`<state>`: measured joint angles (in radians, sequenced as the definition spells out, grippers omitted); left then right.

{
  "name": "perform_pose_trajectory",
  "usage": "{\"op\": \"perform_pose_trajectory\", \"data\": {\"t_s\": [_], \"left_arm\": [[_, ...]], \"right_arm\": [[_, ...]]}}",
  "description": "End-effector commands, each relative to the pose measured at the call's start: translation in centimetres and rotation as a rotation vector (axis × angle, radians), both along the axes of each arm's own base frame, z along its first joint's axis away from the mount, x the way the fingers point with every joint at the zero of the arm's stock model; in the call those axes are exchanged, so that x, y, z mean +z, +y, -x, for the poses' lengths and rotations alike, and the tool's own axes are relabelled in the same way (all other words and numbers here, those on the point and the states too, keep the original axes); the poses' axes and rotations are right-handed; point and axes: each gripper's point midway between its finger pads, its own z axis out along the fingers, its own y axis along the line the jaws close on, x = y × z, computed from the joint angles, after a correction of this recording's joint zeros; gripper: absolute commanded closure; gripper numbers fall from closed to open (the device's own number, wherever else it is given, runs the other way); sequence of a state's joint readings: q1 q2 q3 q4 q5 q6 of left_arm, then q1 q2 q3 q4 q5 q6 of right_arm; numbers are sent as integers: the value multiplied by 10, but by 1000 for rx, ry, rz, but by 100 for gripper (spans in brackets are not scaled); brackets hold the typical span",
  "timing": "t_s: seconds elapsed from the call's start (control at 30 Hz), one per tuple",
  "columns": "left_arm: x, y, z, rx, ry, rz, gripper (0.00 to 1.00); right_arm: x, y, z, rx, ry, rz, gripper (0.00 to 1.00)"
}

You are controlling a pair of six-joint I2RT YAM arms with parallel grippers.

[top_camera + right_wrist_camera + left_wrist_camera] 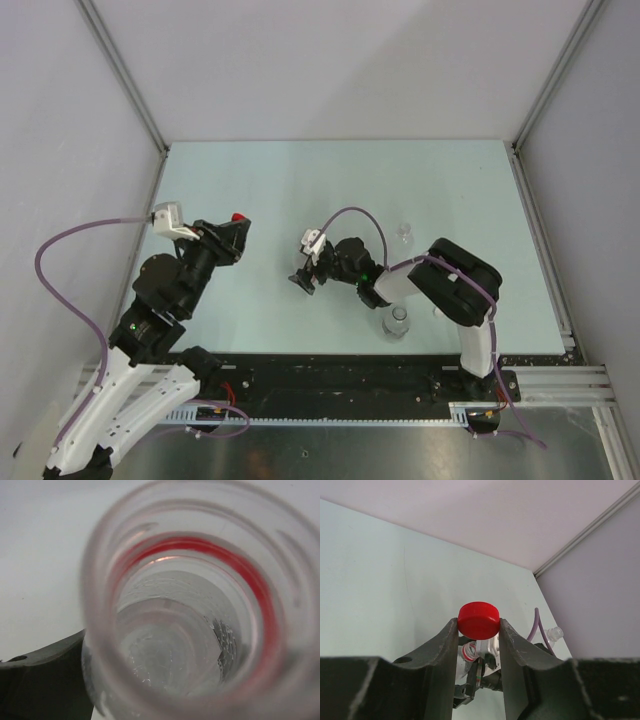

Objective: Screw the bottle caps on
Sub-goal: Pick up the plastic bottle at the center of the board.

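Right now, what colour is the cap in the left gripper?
Red: the cap shows best in the left wrist view.

bottle [190, 630]: blurred up close, rim cut off at the edges
right gripper [303, 279]: from above, hides most of that bottle

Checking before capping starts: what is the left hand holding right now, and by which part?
The left hand holds the red cap, pinched by its side wall on two opposite sides.
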<state>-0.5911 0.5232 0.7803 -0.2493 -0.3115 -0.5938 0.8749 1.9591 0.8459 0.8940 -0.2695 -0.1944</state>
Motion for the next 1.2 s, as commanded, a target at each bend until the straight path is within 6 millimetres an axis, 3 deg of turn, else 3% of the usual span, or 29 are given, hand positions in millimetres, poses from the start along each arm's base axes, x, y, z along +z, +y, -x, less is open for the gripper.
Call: {"op": "perform_pose_trajectory", "data": {"t_s": [0.0,0.2,0.27,0.4,0.5,0.7,0.87,1.17], "left_arm": [[4,5,-4,30,-16,5,69],[3,4,-4,29,-15,-1,70],[3,4,-4,26,-16,-4,70],[3,3,-5,24,-15,-4,71],[4,2,-5,22,-12,-6,71],[9,-2,-7,8,-13,-5,71],[13,-5,-8,-2,-10,8,71],[7,-44,-24,-140,59,-47,73]], "right_arm": [[13,9,-8,-11,-13,-57,12],[14,9,-11,-34,-11,-75,18],[15,10,-12,-39,-12,-77,25],[18,10,-10,-31,-15,-81,49],[28,11,-7,-10,-51,-68,55],[66,10,8,50,-104,-63,54],[86,9,34,158,-50,-75,53],[106,-6,75,275,74,-25,54]]}}
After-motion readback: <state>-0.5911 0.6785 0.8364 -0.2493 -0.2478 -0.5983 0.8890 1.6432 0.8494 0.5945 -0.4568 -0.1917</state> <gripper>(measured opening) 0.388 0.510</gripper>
